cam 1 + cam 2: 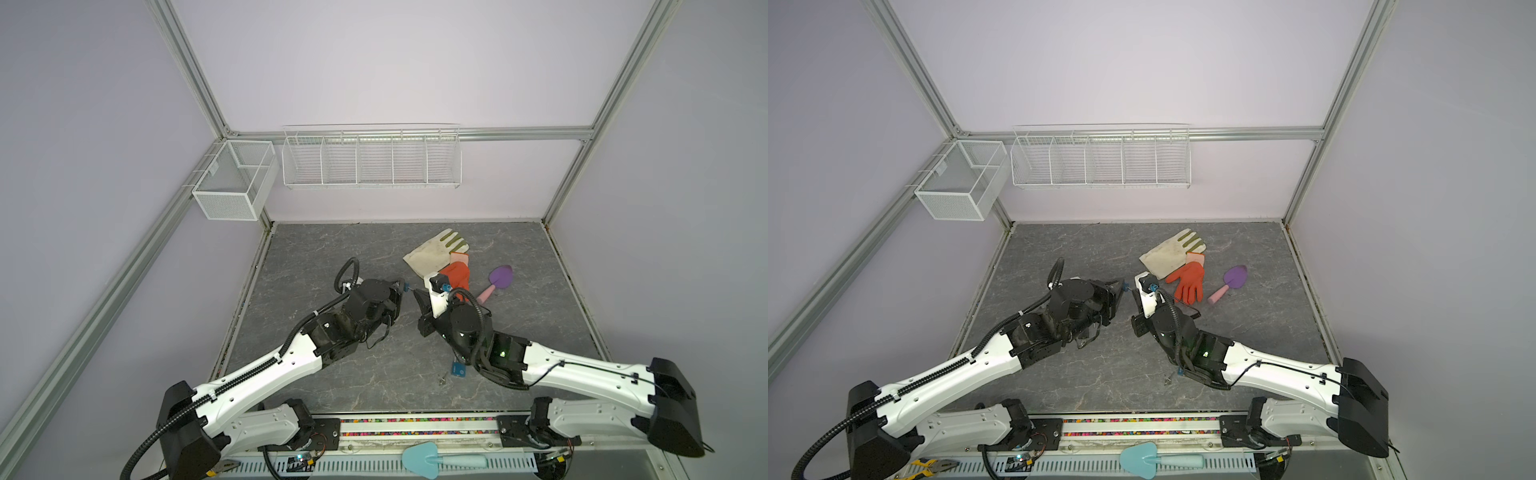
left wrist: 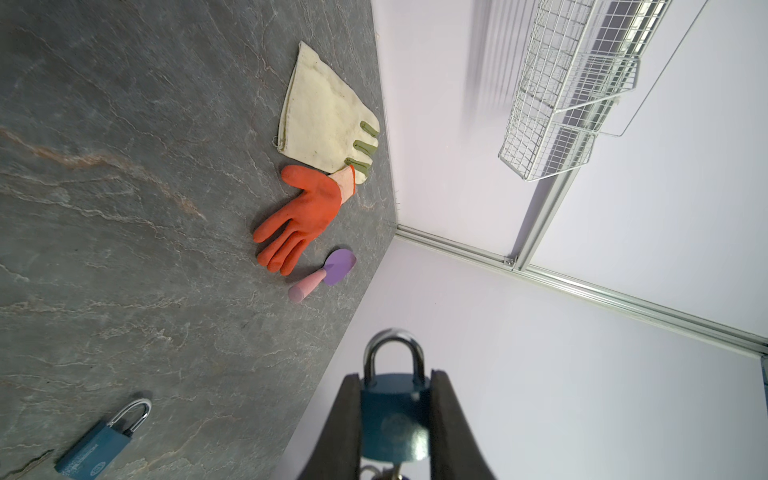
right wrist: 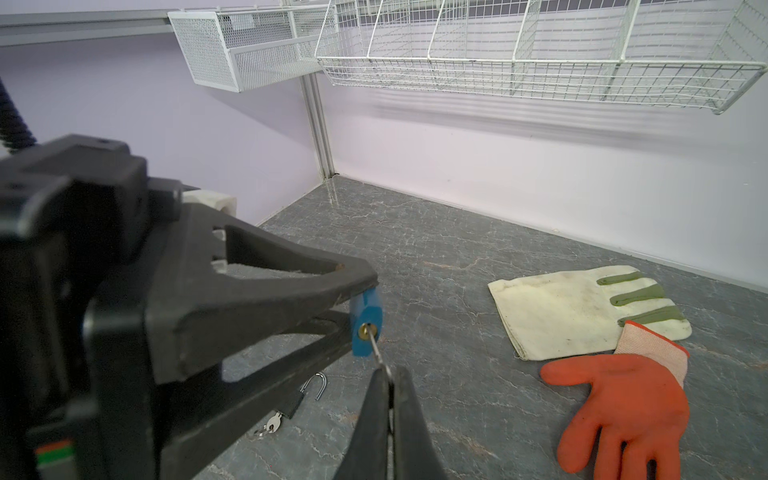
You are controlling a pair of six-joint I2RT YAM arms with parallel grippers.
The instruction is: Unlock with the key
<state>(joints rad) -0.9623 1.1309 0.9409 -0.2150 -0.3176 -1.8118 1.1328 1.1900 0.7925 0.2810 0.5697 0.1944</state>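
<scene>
You are clamping the blue metal padlock [image 3: 367, 313] by its body in your left gripper [image 2: 395, 377], holding it above the grey marbled tabletop [image 3: 436, 257] between both arms. Your right gripper [image 3: 390, 372] is pinching shut on the thin silver key [image 3: 375, 345], its blade sitting in the keyhole [image 3: 365, 331].

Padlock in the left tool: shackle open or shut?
Shut. In the left wrist view both legs of the shackle sit inside the padlock body, gripped by the left tool.
</scene>
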